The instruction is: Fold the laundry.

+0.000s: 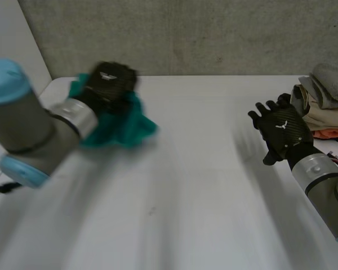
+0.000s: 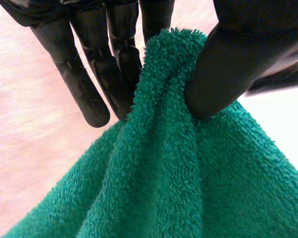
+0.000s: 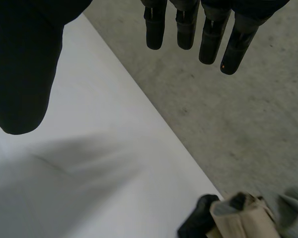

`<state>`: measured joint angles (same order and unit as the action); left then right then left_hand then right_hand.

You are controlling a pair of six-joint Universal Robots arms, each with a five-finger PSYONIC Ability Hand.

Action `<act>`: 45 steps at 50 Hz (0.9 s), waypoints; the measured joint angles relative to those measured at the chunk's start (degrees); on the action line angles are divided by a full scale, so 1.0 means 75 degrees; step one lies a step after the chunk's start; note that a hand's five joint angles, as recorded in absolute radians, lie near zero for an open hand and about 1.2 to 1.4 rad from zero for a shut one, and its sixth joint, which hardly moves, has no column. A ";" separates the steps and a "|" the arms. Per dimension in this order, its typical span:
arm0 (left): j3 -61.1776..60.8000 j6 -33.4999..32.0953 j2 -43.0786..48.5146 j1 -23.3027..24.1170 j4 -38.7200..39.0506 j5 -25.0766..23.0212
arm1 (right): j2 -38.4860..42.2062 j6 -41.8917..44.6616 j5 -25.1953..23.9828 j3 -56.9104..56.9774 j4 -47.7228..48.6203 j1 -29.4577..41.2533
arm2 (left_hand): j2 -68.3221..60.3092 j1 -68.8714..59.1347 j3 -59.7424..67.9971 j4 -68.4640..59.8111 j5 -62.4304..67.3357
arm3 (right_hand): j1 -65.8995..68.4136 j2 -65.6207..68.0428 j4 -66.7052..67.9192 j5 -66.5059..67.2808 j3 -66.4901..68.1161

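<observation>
A teal terry towel (image 1: 121, 125) hangs in the air over the far left of the white table (image 1: 191, 185). My left hand (image 1: 110, 83) holds it up. In the left wrist view the towel (image 2: 188, 188) is pinched between the thumb (image 2: 223, 69) and the fingers (image 2: 114, 64), a fold of cloth rising between them. My right hand (image 1: 281, 134) hovers over the table's right side, fingers straight and apart, holding nothing. In the right wrist view its fingers (image 3: 203, 34) and thumb (image 3: 25, 69) are spread above the table's far edge.
A stack of folded cloths (image 1: 329, 101) in grey, beige and orange lies at the table's far right, and its edge appears in the right wrist view as folded cloths (image 3: 243, 218). A grey concrete wall (image 1: 186, 34) stands behind the table.
</observation>
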<state>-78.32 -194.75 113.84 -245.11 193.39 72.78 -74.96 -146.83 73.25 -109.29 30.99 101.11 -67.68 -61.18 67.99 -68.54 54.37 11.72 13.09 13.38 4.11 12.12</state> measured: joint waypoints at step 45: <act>0.0635 -0.3505 0.2224 -0.2873 0.0021 -0.1720 | -0.0603 -0.0725 -0.0654 0.0784 -0.6402 0.0493 | 0.6681 0.5867 -0.6745 0.6770 -0.6215 | 0.2260 0.2729 0.2658 0.2445 0.2822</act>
<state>-73.56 -221.04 130.51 -266.66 193.54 59.88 -79.48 -152.26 68.35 -103.41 -17.03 104.81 -17.57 -17.18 17.40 -17.77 7.75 28.68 33.56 33.31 22.45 33.29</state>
